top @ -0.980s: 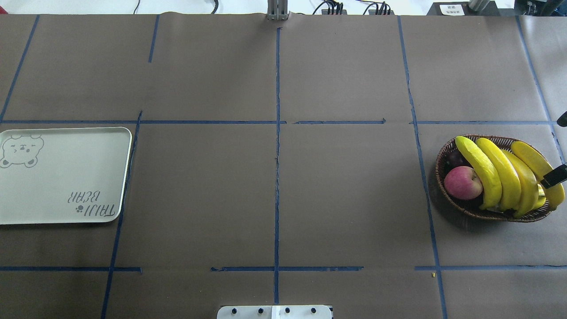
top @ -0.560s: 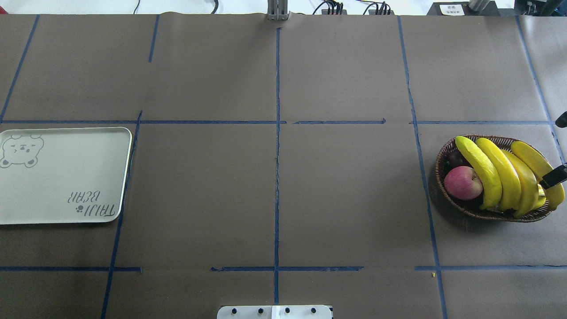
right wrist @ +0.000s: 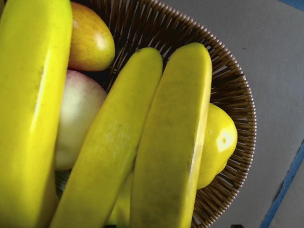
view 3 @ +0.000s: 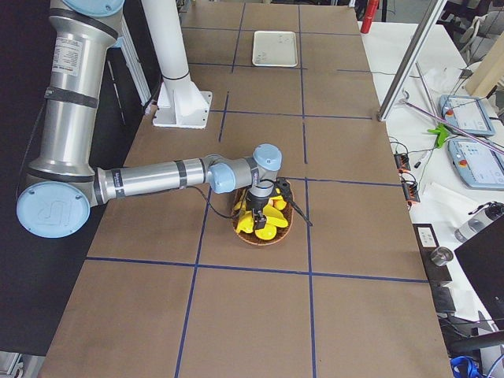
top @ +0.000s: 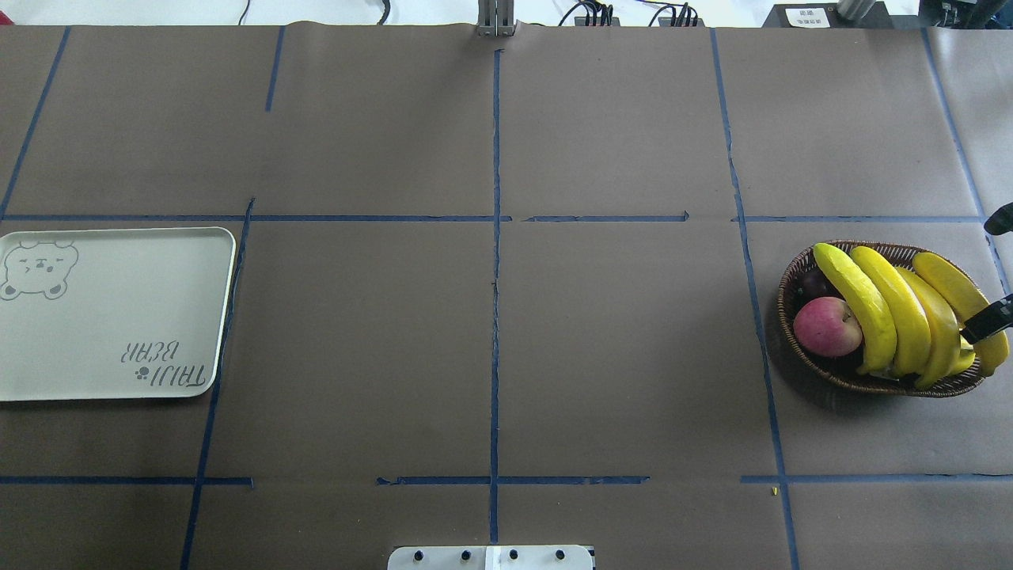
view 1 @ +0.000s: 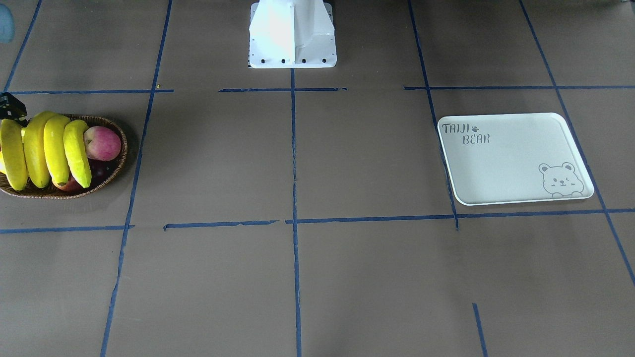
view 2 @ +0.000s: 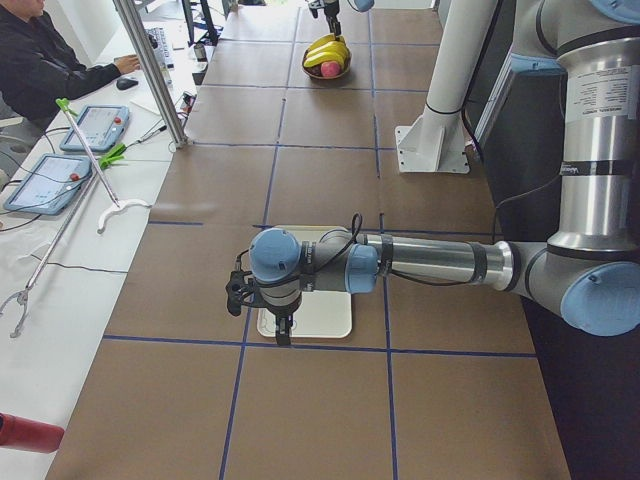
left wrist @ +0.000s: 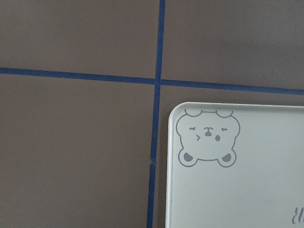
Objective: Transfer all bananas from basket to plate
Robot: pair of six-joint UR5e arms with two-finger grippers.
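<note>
White "TAIJI BEAR" plate [view 1: 511,168]

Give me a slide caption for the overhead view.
Four bananas in the basket at right; bare plate at left.

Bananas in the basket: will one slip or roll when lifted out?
Likely stiff: the bananas keep their curve spanning the basket. Glossy skin suggests a slippery grip. Packed side by side, neighbours may shift or roll.

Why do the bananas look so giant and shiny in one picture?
Right wrist-mounted view: the camera sits close, so the bananas fill the frame and show pale glare streaks. Overhead exterior view: they look small, and the basket casts a soft shadow beside it.
</note>
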